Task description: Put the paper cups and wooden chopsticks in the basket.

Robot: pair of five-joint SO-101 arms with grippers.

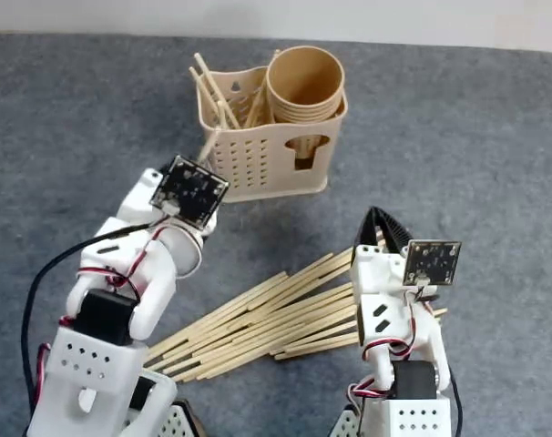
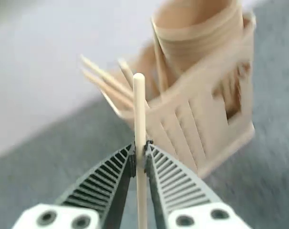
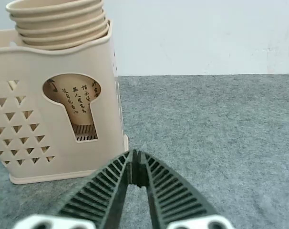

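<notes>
Beside the basket: left fingers (image 2: pixel 111 179) clamp one pale wooden chopstick (image 2: pixel 140 119) at the end of the beige perforated plastic basket (image 1: pixel 267 155) away from the cups.
Axis: the stick runs straight out along the fingers, tip towards the compartment where standing chopsticks (image 1: pixel 212 86) lean; it probably needs tipping upright over the rim.
Cups: stacked brown paper cups (image 1: pixel 305 86) sit in the basket's other compartment.
Left to load: loose wooden chopsticks (image 1: pixel 258 323) fanned on the grey bench (image 1: pixel 476 137) in front of the basket, between the arms.
Right fingers (image 3: pixel 168 191): closed on nothing, level, facing the basket's cup end.

A desk (image 1: pixel 495 137) with a grey, carpet-like surface is stretching back to a plain pale wall (image 3: pixel 206 33), which is standing evenly lit along its far edge.
</notes>
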